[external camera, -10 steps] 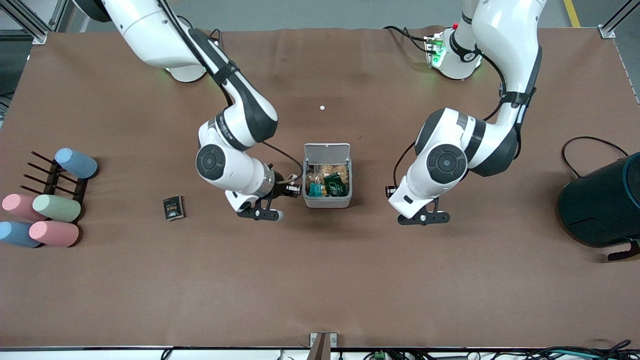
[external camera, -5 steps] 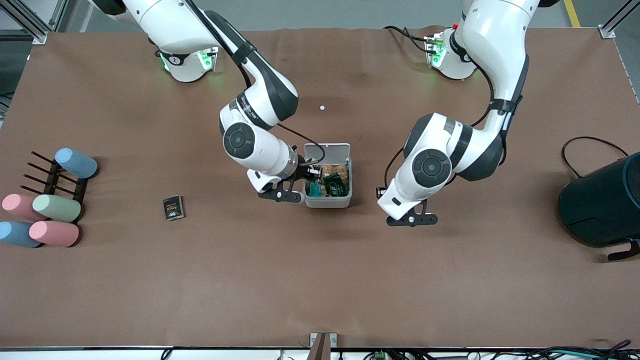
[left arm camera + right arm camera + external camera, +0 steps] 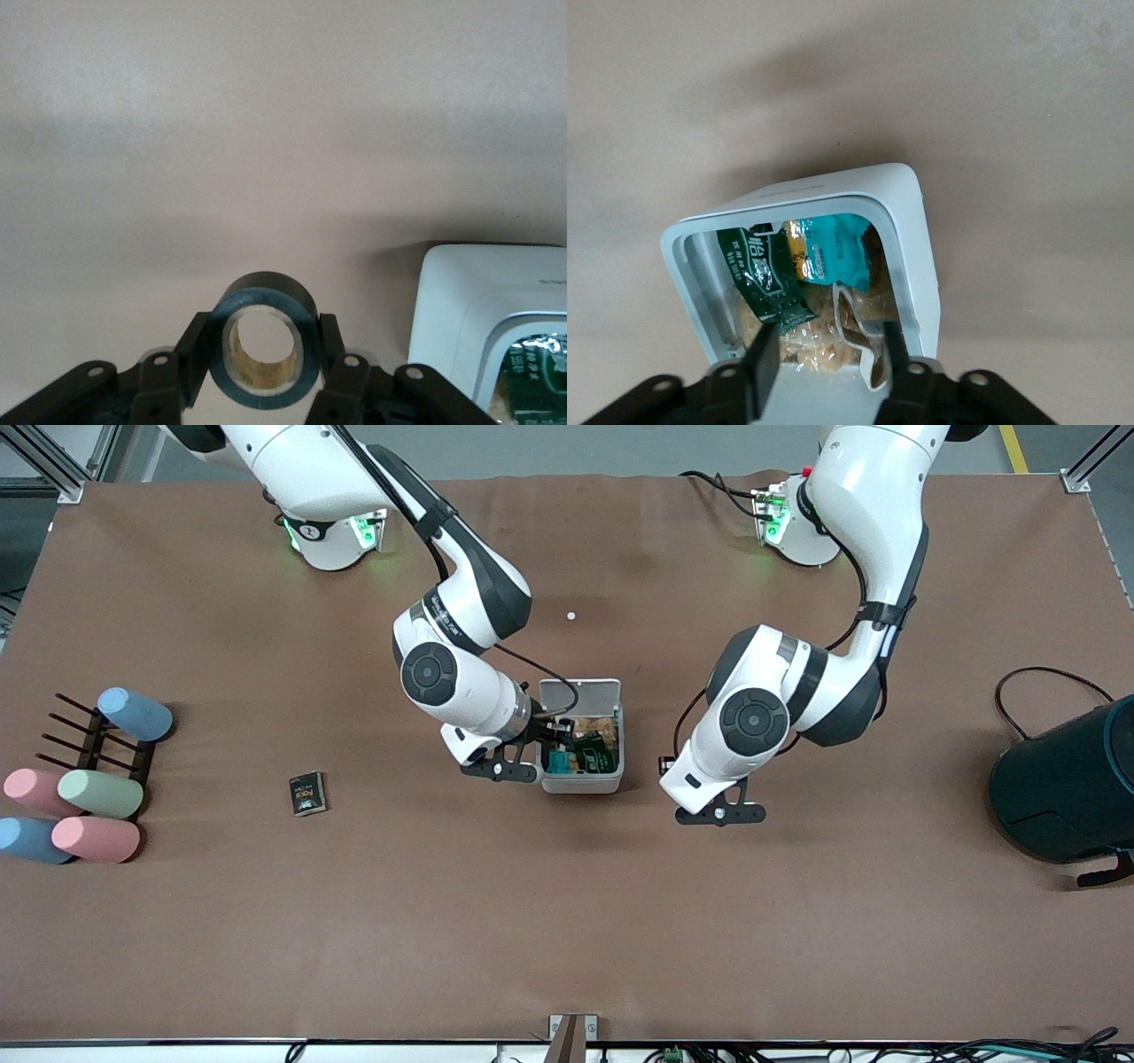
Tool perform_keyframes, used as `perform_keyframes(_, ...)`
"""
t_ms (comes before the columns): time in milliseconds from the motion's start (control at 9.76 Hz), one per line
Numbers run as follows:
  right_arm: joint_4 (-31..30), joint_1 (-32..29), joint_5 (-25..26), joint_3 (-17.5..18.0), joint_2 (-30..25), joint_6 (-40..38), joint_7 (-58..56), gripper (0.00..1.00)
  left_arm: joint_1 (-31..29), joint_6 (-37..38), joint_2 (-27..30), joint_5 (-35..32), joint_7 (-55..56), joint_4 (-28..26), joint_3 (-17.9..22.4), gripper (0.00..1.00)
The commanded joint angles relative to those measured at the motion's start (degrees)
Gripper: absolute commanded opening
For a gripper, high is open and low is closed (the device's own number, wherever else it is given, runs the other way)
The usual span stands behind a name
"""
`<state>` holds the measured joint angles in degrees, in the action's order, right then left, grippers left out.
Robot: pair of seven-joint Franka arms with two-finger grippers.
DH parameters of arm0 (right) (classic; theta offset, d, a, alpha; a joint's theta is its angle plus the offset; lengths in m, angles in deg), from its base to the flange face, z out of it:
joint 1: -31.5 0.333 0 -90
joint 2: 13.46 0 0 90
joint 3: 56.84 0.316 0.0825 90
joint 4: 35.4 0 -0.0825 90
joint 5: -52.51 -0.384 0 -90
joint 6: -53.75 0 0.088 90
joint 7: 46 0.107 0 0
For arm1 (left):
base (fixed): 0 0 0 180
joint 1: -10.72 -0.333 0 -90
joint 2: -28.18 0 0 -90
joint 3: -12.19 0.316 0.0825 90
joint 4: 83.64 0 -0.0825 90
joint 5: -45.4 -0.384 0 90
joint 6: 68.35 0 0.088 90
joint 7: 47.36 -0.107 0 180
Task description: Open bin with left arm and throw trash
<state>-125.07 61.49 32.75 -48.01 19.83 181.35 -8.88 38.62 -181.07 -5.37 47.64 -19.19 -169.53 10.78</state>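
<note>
The white bin (image 3: pixel 580 782) stands mid-table with its lid (image 3: pixel 580 693) open and several wrappers inside. My right gripper (image 3: pixel 505 769) is over the bin's rim toward the right arm's end. In the right wrist view it (image 3: pixel 826 354) is open above the bin (image 3: pixel 912 239), and the beige rubber band loop (image 3: pixel 859 341) hangs inside by one finger. My left gripper (image 3: pixel 719 812) is beside the bin toward the left arm's end. In the left wrist view it (image 3: pixel 263 341) is shut on the dark tape ring (image 3: pixel 264 288), with the bin's corner (image 3: pixel 461 301) close by. The black packet (image 3: pixel 307 793) lies on the table toward the right arm's end.
A dark rack (image 3: pixel 97 748) with several pastel cylinders (image 3: pixel 99 793) stands at the right arm's end. A big dark teal cylinder (image 3: pixel 1063 788) with a black cable (image 3: pixel 1045 677) stands at the left arm's end. A small white speck (image 3: pixel 571 615) lies farther from the front camera than the bin.
My right gripper has moved from beside the bin to over its rim. My left gripper has moved toward the bin with the tape ring. The packet has not moved.
</note>
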Motion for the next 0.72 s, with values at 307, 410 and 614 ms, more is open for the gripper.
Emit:
perform_keyframes(307, -1.6, -7.1, 11.5, -2.1, -0.9, -4.8, -11.2, 0.82, 7.1, 0.5, -4.3, 1.7, 12.4, 7.4, 0.1, 0.17)
perform_keyframes(410, -3.4, -9.7, 13.3, -2.1, -1.1, -4.5, -18.0, 0.82, 8.5, 0.4, -5.6, 1.7, 14.6, 9.4, 0.1, 0.17)
perform_keyframes(614, -4.8, -14.7, 14.0, -2.2, -1.0, -4.0, -29.5, 0.82, 10.8, -0.6, -6.6, 1.7, 17.3, 11.2, 0.1, 0.17)
